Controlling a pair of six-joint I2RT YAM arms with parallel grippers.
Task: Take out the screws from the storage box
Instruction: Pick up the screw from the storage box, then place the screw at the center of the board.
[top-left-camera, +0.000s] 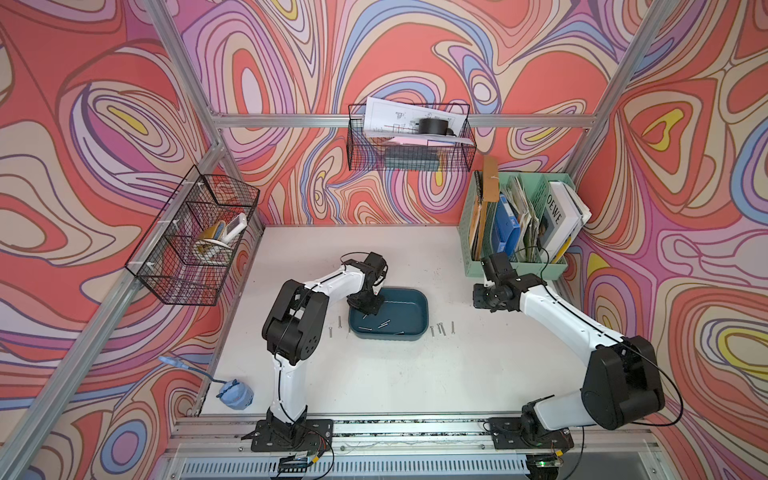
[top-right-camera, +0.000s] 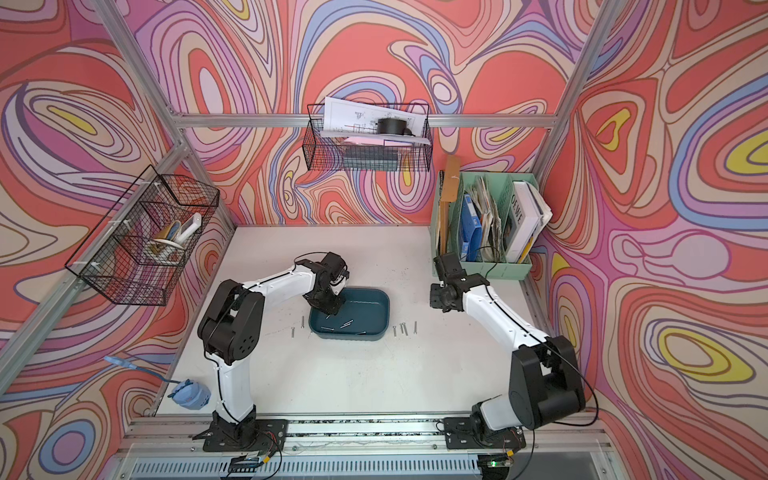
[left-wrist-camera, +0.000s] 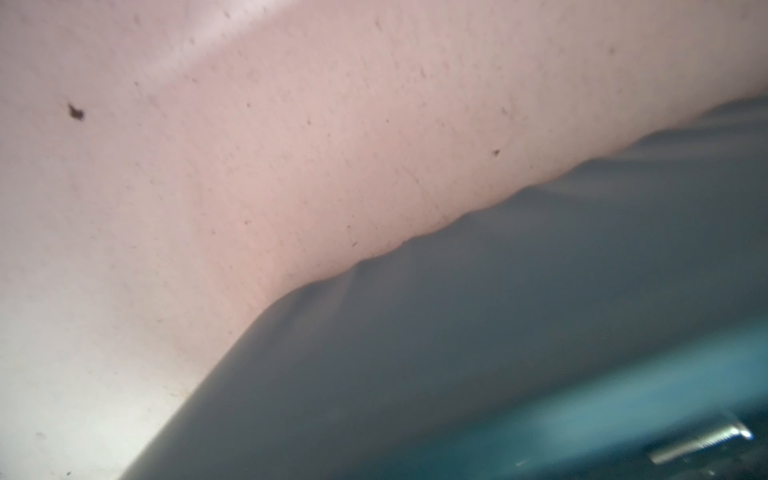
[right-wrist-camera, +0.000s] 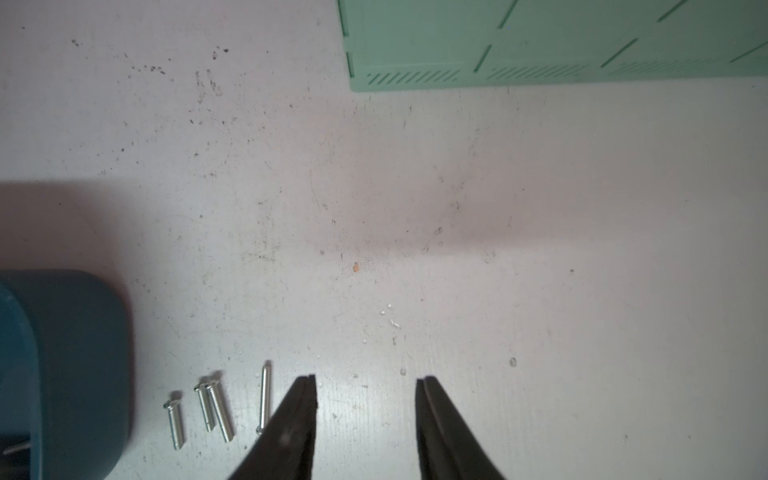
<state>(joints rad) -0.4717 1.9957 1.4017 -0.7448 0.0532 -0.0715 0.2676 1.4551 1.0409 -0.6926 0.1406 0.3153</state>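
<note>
The storage box (top-left-camera: 409, 305) (top-right-camera: 370, 305) is a dark teal tray in mid-table. Several screws lie in its front half, one of them (top-left-camera: 383, 323) near the middle. My left gripper (top-left-camera: 368, 309) (top-right-camera: 330, 309) reaches down into the box's back left corner, shut; its tips are hidden, so I cannot see whether a screw is between them. The left wrist view shows the box wall (left-wrist-camera: 415, 353) and one screw (left-wrist-camera: 702, 444) inside. More screws (top-left-camera: 441, 328) (right-wrist-camera: 220, 411) lie on the table right of the box, and others (top-left-camera: 340, 322) on its left. My right gripper (top-left-camera: 482, 297) (right-wrist-camera: 365, 380) hovers open and empty, right of these.
A mint green file organizer (top-left-camera: 519, 224) (right-wrist-camera: 540, 41) full of papers stands at the back right, just behind the right gripper. Black wire baskets hang on the left wall (top-left-camera: 195, 241) and the back wall (top-left-camera: 409, 137). A blue object (top-left-camera: 237, 395) stands on the table's front left corner.
</note>
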